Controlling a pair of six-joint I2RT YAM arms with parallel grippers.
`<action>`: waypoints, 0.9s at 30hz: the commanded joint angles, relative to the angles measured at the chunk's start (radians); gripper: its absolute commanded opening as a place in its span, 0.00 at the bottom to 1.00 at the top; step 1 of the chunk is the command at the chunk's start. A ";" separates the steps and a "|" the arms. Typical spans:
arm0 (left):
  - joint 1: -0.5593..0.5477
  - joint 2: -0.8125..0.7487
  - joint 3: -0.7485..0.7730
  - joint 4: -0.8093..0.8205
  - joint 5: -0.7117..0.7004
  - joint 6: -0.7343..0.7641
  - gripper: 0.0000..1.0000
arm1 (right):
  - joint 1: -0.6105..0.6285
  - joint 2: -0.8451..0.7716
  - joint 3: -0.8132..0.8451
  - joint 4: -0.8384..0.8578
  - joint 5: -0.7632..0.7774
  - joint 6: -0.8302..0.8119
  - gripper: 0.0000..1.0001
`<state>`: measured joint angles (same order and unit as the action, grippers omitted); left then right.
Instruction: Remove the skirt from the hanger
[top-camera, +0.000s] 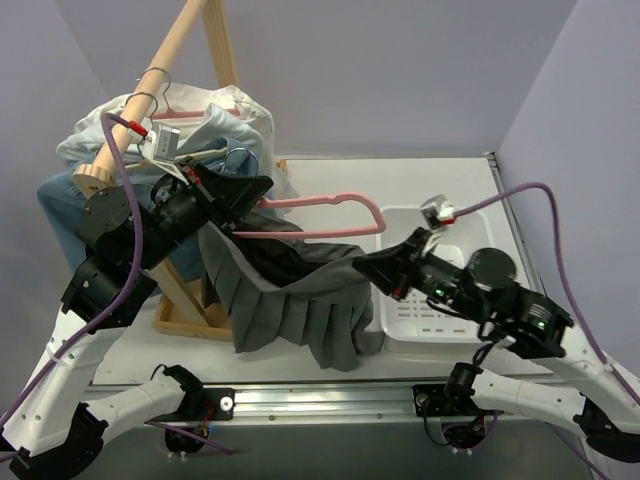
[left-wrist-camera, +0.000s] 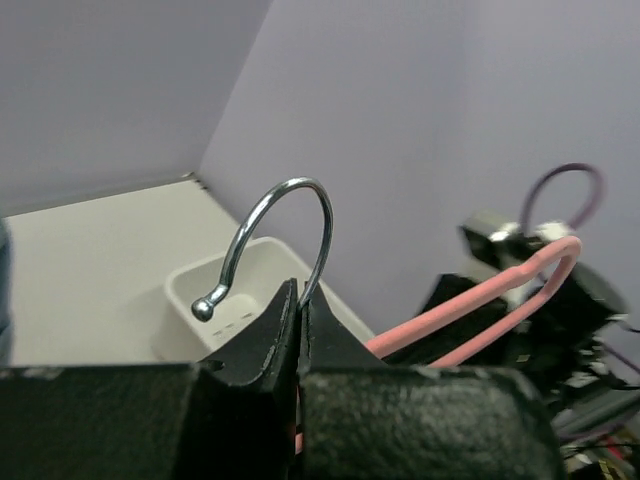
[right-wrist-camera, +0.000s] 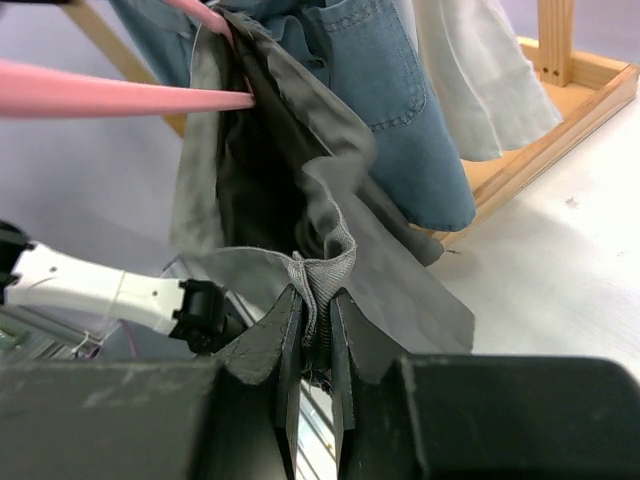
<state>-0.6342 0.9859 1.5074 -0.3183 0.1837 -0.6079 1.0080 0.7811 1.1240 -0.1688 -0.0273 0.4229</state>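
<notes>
Though stretched out toward the right, not off yet; call it roughly halfway. Up at the left gripper (left-wrist-camera: 300, 305): pressed tight on the pink hanger (top-camera: 322, 203) just under the wire hook (left-wrist-camera: 262, 200), holding it aloft. Down at the right gripper (right-wrist-camera: 315, 305): nipping a bunched fold of the grey skirt (top-camera: 290, 295), hanging between the two arms. Looks bare at the hanger's far loop, covered at the near shoulder. Remains, seemingly, to drag that cloth past the bare end and clear.
</notes>
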 joint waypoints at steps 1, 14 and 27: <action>0.005 -0.004 0.031 0.275 0.178 -0.183 0.02 | -0.008 0.156 0.011 0.204 0.016 0.014 0.00; 0.004 -0.085 0.062 0.198 0.304 -0.202 0.02 | -0.331 0.346 0.468 -0.016 0.079 -0.099 0.00; 0.005 -0.109 -0.170 0.171 0.312 -0.153 0.02 | -0.361 0.435 1.056 -0.219 0.423 -0.384 0.00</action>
<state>-0.6331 0.8677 1.3457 -0.1509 0.4801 -0.7784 0.6483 1.1809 2.1952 -0.3893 0.2958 0.1272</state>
